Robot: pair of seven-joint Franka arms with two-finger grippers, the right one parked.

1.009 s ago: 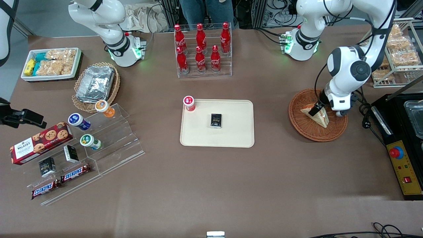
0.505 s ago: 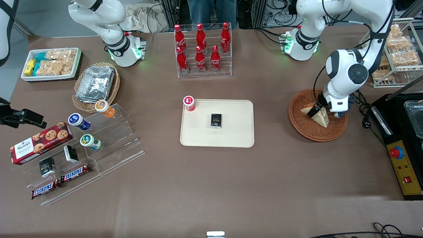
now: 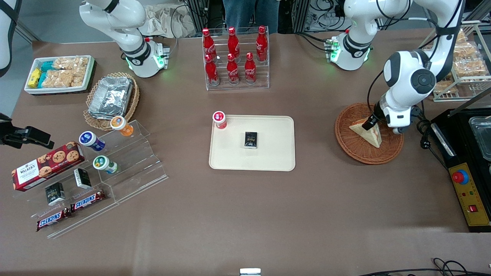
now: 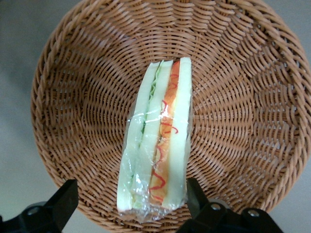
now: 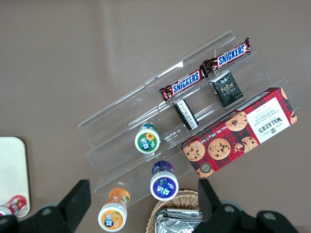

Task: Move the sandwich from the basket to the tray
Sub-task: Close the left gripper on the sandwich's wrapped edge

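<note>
- The gripper (image 3: 371, 123) hangs just above the basket (image 3: 355, 151), over the edge of the sandwich (image 3: 369, 133) farthest from the front camera.
- Half a second ago it sat lower, over the same part of the wedge; now it has pulled up slightly.
- The arm's big white elbow joint now stands a little higher than before.
- From the wrist camera, the fingers (image 4: 63, 204) are spread wide, one on each side of the sandwich (image 4: 158, 145), touching neither the bread nor the wrap: nothing is gripped.
- The sandwich lies in the basket (image 4: 243, 97) in clear film, standing on edge, its green and red-orange filling facing up.
- It has not shifted in the basket since a second ago.
- The tray (image 3: 276, 153) sits well apart, toward the middle of the table, unchanged.
- A small black box (image 3: 251, 139) lies on the tray, and a red-capped little bottle (image 3: 219, 119) stands at the tray's corner, both where they were.
</note>
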